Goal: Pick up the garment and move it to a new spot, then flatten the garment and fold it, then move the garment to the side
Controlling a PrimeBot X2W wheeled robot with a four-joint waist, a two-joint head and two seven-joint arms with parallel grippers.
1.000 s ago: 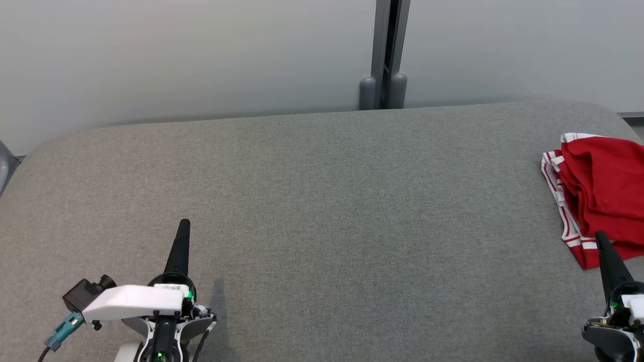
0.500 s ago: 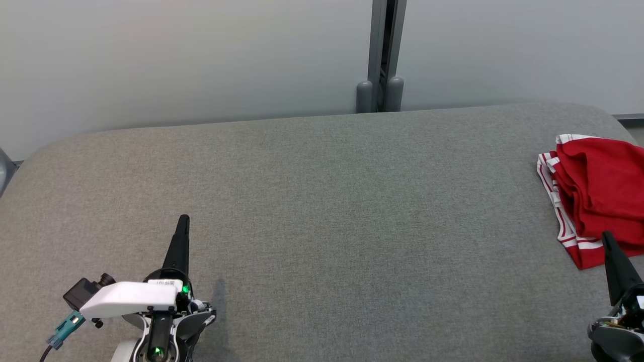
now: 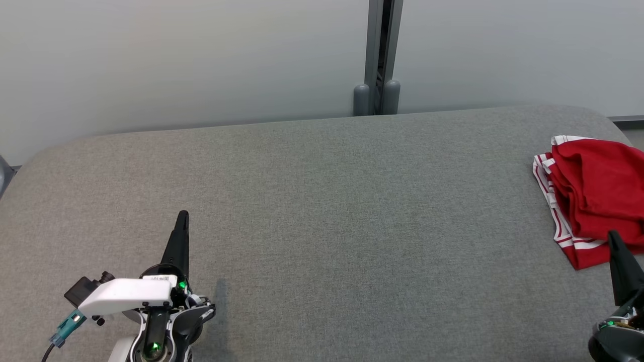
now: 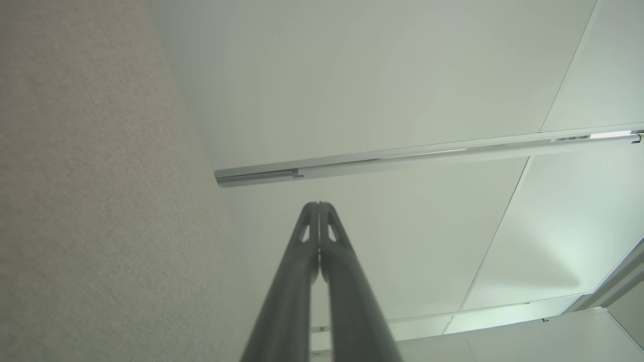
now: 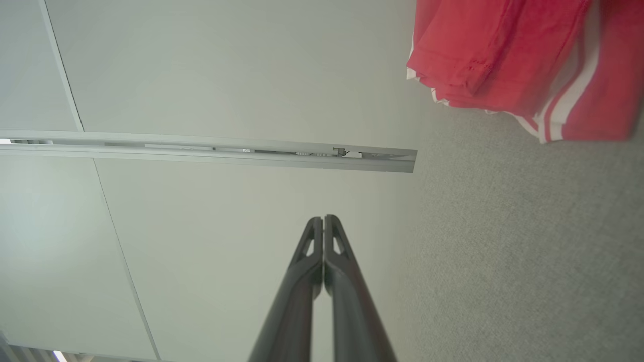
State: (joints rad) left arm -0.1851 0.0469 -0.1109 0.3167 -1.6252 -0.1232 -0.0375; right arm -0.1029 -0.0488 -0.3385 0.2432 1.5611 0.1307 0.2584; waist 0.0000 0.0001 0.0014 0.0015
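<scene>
The red garment, trimmed with white stripes, lies folded in a layered stack at the far right edge of the grey padded surface, nothing gripping it. The left gripper stands at the lower left of the head view, its two dark fingers pressed together and holding nothing, well apart from the garment. The right gripper rises at the lower right, its jaws likewise closed and empty, its tip showing just in front of the garment's lower striped hem; whether it touches the cloth cannot be told. Compared with a second ago, the whole head view has slid: the grey post behind the surface and the garment both sit a little further left, so the camera has turned rather than the things. Against that shift the right gripper shows slightly further right and lower, while the garment's folds look unchanged. Both grippers were closed then as now.
</scene>
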